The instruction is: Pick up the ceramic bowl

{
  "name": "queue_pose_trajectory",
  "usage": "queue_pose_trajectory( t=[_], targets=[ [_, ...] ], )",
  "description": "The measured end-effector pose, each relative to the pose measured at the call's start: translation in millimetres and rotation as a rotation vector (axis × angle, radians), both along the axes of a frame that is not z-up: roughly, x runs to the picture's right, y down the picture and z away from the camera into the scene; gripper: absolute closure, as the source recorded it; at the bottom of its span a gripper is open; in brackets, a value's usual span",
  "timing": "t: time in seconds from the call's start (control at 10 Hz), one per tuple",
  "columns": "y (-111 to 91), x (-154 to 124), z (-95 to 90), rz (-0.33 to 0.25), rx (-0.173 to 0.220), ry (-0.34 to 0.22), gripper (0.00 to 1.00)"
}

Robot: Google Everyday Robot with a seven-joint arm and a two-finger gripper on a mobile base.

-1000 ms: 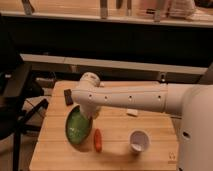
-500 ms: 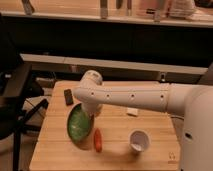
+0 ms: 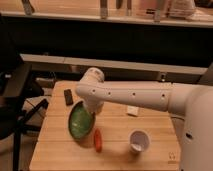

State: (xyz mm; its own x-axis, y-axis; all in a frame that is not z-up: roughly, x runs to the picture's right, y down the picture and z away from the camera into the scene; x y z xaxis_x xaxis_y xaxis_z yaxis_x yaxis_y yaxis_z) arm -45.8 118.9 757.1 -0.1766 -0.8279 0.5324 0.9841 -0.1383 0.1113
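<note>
We see the gripper [image 3: 92,110] at the green bowl's [image 3: 79,123] 2 o'clock rim. Honestly, we can't tell if it's clamped.

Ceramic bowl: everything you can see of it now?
The ceramic bowl is wide, shallow, round, green with a glossy speckled inside and a darker rim. It seems tilted, inside facing the camera, on the left of the wooden table as pictured. The end effector is at its upper right rim, hiding that part; contact cannot be confirmed. An orange-red piece lies close by its lower right edge, a small black object just behind it.
</note>
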Motion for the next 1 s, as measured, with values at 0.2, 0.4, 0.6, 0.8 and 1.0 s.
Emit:
queue_pose_trajectory(
  t=[0.2, 0.4, 0.6, 0.8, 1.0],
  targets=[
    [-4.9, 6.6, 2.9, 0.006, 0.004, 0.005, 1.00],
    [-9.4, 10.1, 4.7, 0.009, 0.009, 0.006, 1.00],
    [-15.1, 14.5, 6.5, 0.013, 0.013, 0.007, 1.00],
    [-19.0, 21.3, 8.3, 0.015, 0.018, 0.014, 1.00],
    [-21.5, 21.9, 8.8, 0.016, 0.019, 0.012, 1.00]
  ],
)
